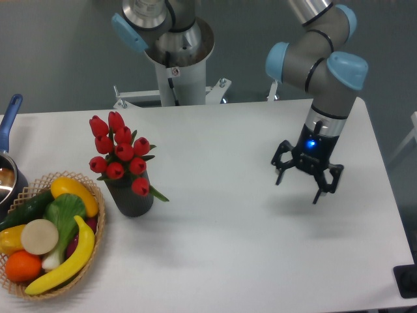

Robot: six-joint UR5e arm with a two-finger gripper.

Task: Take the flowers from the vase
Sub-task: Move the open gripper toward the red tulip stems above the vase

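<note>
The flowers (120, 154), a bunch of red tulip buds with short green leaves, stand upright in the vase (132, 198), a dark grey cylinder at the left of the white table. My gripper (300, 187) hangs over the right half of the table, far to the right of the flowers. It is open, its black fingers spread wide with nothing between them.
A wicker basket (98, 237) of colourful fruit and vegetables sits at the front left, close to the vase. A blue-handled metal pot (9, 137) is at the left edge. The arm's base column (174, 65) stands behind the table.
</note>
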